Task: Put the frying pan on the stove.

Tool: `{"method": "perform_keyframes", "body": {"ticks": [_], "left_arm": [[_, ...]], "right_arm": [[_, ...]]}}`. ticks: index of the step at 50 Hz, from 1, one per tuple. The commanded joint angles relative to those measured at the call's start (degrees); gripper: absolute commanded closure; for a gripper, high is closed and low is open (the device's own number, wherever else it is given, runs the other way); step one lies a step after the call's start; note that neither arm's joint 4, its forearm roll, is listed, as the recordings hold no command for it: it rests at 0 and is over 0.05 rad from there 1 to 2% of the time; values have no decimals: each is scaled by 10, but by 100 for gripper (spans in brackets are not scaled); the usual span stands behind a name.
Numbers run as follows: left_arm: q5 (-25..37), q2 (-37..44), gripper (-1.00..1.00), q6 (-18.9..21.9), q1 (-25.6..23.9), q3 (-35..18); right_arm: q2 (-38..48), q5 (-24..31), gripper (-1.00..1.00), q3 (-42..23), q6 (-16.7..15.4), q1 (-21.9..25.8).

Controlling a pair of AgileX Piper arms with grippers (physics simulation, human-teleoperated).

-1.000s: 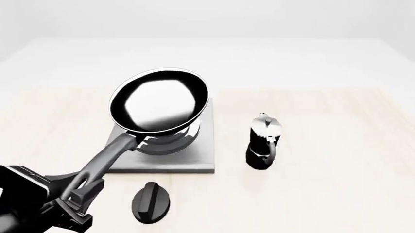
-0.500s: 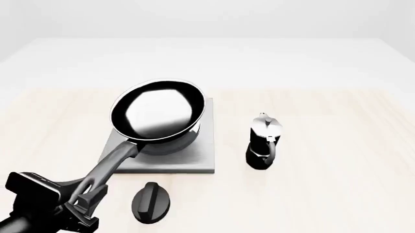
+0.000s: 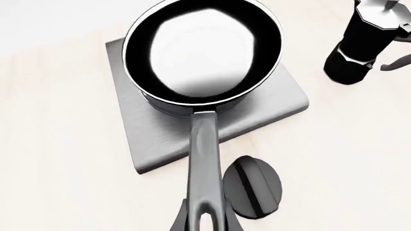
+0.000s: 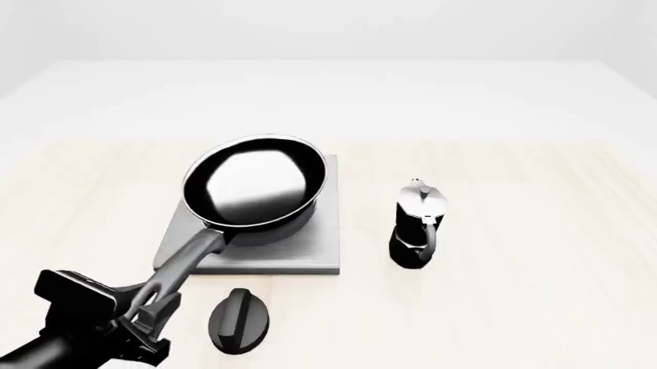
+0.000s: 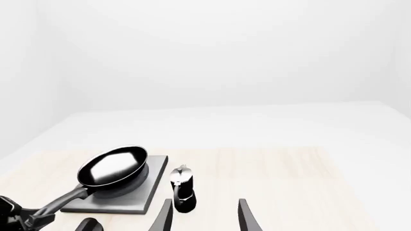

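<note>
**One pan, one plate: frying pan poised over the stove**

One arm carries the load: the left gripper (image 4: 144, 307) is clamped on the far end of the frying pan's (image 4: 257, 183) handle, fingers pinched narrow around it near the hanging hole. From those fingers the pan runs straight ahead, its long axis following the handle out to the round bowl, which sits over the stove (image 4: 318, 250). Whether the base already touches the rings or hangs just above them cannot be told; the bowl looks slightly tipped, its far rim higher.

The right gripper (image 5: 204, 215) stands well apart on the other side, fingers spread wide and empty, so the left arm is plainly the nearer one.

Just beside the handle, close to the closed fingers, lies a black oval knob (image 4: 239, 320). A moka pot (image 4: 417, 227) stands beyond the stove's edge toward the right arm, clear of the pan. Neither appears to block a straight lowering, though the knob leaves little room beside the gripper.
</note>
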Motion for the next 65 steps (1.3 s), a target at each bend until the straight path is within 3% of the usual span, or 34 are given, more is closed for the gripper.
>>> {"method": "perform_keyframes", "body": {"ticks": [1,23,44,45,60,65], "left_arm": [[-19,15,100,8,0,-14],[-42,57,100,8,6,-12],[-14,29,100,8,10,-9],[-9,23,-100,8,11,-10],[145,-112,-100,21,16,-52],[166,-127,-100,23,17,-66]], "right_arm": [[0,0,-100,0,0,0],[0,0,-100,1,0,-1],[0,0,-100,1,-1,0],[0,0,-100,1,-1,-1],[0,0,-100,1,-2,0],[0,0,-100,1,-2,0]]}}
